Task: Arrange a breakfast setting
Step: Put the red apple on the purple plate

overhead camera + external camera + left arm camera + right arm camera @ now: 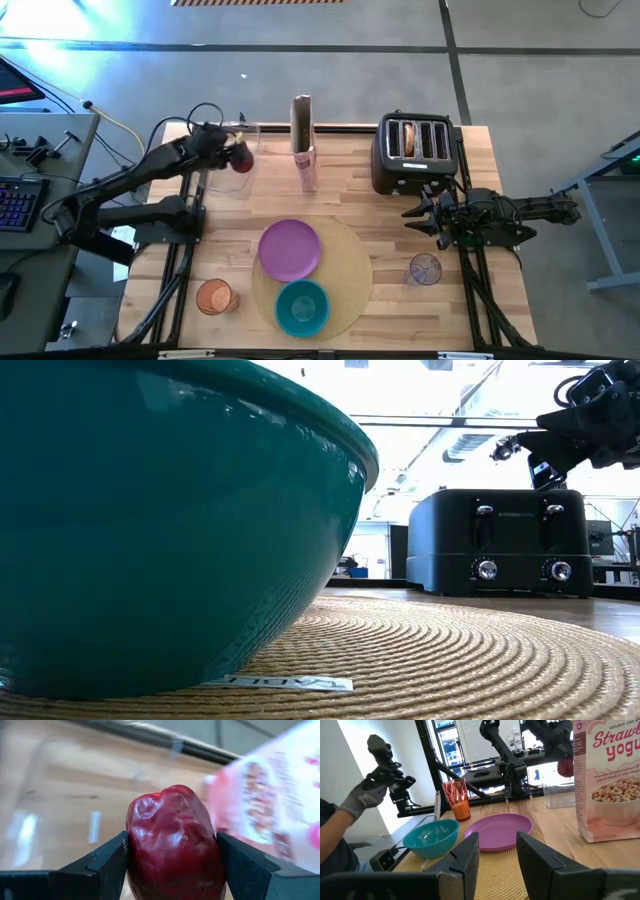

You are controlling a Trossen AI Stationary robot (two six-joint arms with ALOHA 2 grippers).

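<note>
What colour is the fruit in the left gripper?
Dark red; the fruit shows best in the left wrist view.

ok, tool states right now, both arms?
Left tool: closed on the red fruit, held above the table's far left.
Right tool: open, empty, in front of the toaster.

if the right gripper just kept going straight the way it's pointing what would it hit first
Most likely the purple plate. The right gripper, jaws open and empty, points across the round mat at the plate, with the teal bowl off to one side. It may be high enough to pass over; depth is unclear.
</note>
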